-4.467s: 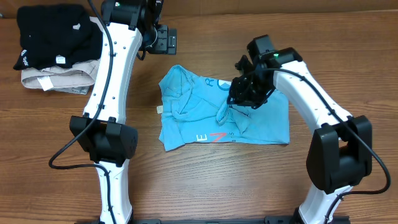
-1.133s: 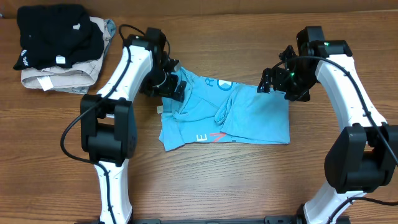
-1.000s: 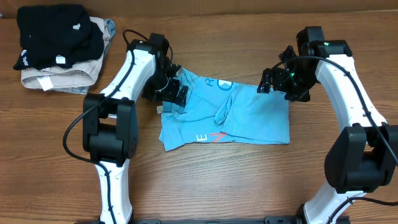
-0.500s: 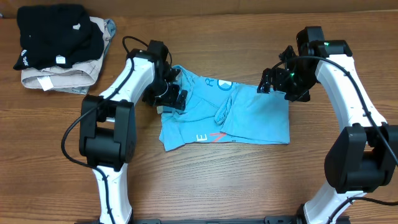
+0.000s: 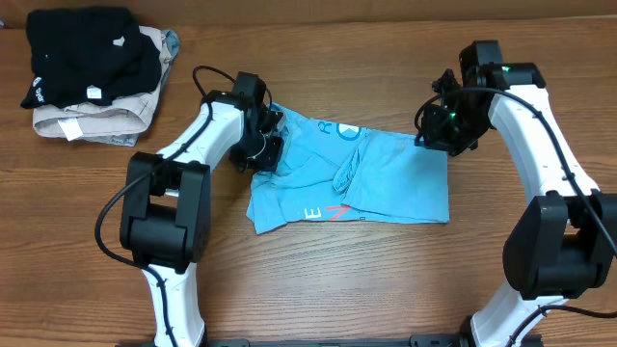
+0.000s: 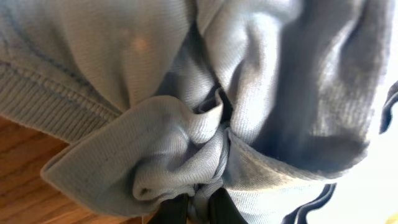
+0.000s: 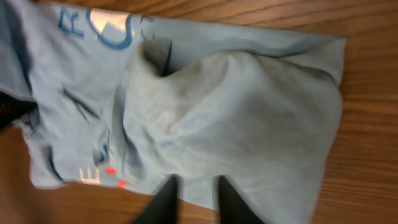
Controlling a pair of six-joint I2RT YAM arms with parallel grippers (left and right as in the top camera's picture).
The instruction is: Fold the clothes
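**Mismatched grips could have pulled the shirt into a worse heap**

On the wooden surface (image 5: 318,289), your light-blue T-shirt (image 5: 395,188) lay crumpled near the middle, between the two arms. A ridge of loose cloth ran down its centre, and the lettering sat along the near edge. The stack of black and tan garments (image 5: 87,67) sat well apart at the far left corner, so I judged it no hazard.

The left gripper (image 5: 267,149) was at the shirt's left edge. Its jaws were pinched tight on a thick wad of gathered fabric, not on a single layer. That looked to me the main risk. Had you lifted from there, several layers would probably have come up together and any fold would have gone lopsided.

The right gripper (image 5: 432,133) was at the far right corner. Its jaws stood narrow over the cloth, but I could not tell whether they had caught any of it. If that side had slipped while the left pulled, the thin shirt would likely have slid sideways and bunched further.
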